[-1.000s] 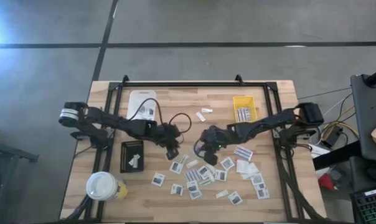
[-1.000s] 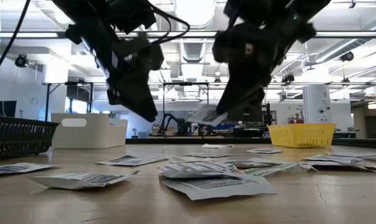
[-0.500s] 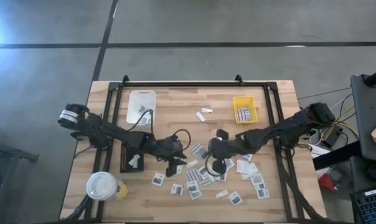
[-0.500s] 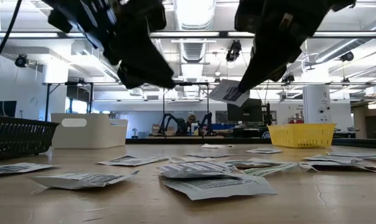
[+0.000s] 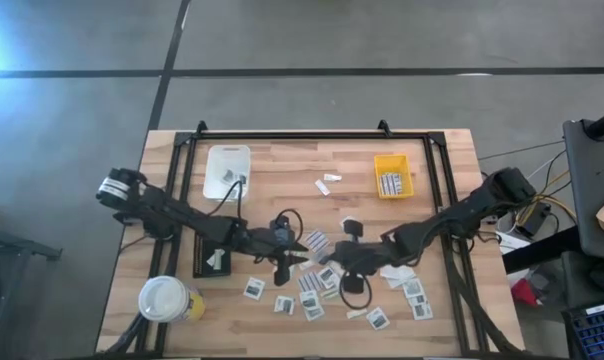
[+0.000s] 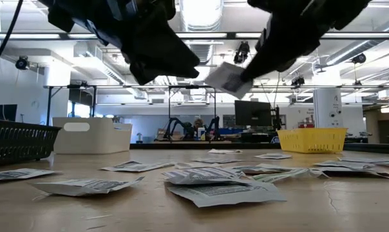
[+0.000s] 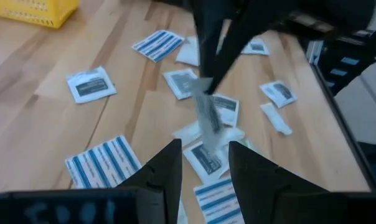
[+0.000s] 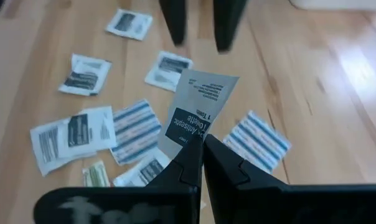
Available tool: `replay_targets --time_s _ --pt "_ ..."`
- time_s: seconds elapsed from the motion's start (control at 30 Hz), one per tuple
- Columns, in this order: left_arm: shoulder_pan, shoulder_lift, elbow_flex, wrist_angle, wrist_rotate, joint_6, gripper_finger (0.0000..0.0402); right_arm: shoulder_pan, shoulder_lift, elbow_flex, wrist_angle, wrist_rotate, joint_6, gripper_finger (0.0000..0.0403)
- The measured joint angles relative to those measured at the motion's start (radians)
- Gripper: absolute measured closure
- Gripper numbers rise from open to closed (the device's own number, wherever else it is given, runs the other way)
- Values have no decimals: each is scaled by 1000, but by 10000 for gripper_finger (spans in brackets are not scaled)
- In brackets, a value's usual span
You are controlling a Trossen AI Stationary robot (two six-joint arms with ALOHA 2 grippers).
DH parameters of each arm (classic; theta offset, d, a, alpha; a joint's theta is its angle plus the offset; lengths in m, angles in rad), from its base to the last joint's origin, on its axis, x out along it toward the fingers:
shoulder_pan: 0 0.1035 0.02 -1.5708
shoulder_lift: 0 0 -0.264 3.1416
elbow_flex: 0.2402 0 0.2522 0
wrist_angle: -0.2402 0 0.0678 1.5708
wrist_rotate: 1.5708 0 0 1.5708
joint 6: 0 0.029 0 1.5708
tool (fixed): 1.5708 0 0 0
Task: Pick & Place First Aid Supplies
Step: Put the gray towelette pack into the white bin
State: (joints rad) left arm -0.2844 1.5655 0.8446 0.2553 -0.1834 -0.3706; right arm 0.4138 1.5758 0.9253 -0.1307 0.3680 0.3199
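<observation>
The right gripper [image 8: 200,155] is pinched tight on one corner of an antiseptic towelette packet [image 8: 197,102], holding it in the air above the scattered first aid supplies [image 5: 322,285] on the wooden table [image 5: 282,170]. The packet is a flat, pale grey-white sachet with a dark blue label panel carrying white lettering and fine print above it; in the low view it hangs tilted [image 6: 228,78], well clear of the table. The left gripper [image 7: 203,165] faces that packet from just beside it, fingers spread apart with nothing between them. Below the packet lie more white sachets with dark printed patches and several blue-striped strips [image 8: 133,129]. The yellow tray [image 5: 392,175] sits well apart from the packet, toward the table's far edge.
</observation>
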Motion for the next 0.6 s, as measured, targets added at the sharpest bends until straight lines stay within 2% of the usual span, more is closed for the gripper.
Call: replay_targets --time_s 0.43,0.6 --pt "1 22 0 76 4 -32 278 5 19 0 105 4 -98 394" --pt "1 22 0 77 8 -33 278 5 19 0 131 55 -114 394"
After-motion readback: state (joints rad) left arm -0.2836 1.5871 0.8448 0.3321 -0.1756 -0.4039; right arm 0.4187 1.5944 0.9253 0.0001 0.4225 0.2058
